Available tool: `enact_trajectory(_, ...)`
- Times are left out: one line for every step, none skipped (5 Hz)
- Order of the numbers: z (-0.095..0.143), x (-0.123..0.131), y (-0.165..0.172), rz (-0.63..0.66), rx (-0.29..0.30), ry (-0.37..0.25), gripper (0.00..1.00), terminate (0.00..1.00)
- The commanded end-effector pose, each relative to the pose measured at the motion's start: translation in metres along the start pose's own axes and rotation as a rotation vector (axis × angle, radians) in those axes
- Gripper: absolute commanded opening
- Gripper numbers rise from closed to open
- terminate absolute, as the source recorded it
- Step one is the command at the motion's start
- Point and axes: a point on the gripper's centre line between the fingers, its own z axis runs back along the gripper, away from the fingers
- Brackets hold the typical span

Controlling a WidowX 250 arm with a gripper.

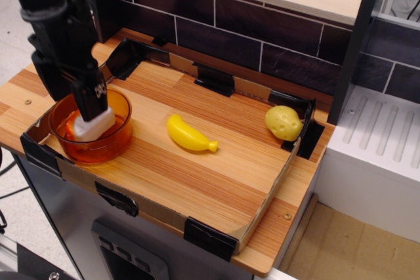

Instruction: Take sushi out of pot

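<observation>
The sushi (98, 124), a white rice-like block with an orange edge, lies in the translucent orange pot (98, 149) at the tray's front left. My black gripper (80, 106) has come down into the pot right over the sushi. One finger (92, 96) with a small tag stands in front of the sushi's middle and hides much of it. The other finger is behind it on the left, so the jaws look spread. The sushi rests on the pot's bottom and is not lifted.
A yellow toy banana (189, 134) lies mid-tray. A pale yellow potato (283, 122) sits at the tray's right corner. The cardboard tray wall (269, 195) rims the wooden board. A dark brick wall (262, 37) runs behind, and a black post (354, 44) stands at the right.
</observation>
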Motion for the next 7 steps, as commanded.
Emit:
enact_trajectory(-0.01, 0.005, 0.001, 0.022, 0.077, -0.001, 1.0, 0.0)
enact_trajectory(-0.015, 0.008, 0.003, 0.038, 0.086, -0.003, 1.0, 0.0)
enact_trajectory(-0.022, 0.007, 0.002, 0.033, 0.097, -0.001, 1.0, 0.0)
enact_trajectory(-0.027, 0.008, 0.002, 0.032, 0.107, 0.009, 1.0, 0.0)
enact_trajectory(-0.029, 0.009, 0.002, 0.025, 0.107, 0.007, 1.0, 0.0)
enact_trajectory(-0.028, 0.009, 0.002, 0.034, 0.121, -0.018, 0.0, 0.0)
enact_trajectory(-0.014, 0.01, 0.005, 0.034, 0.132, -0.019, 0.0, 0.0)
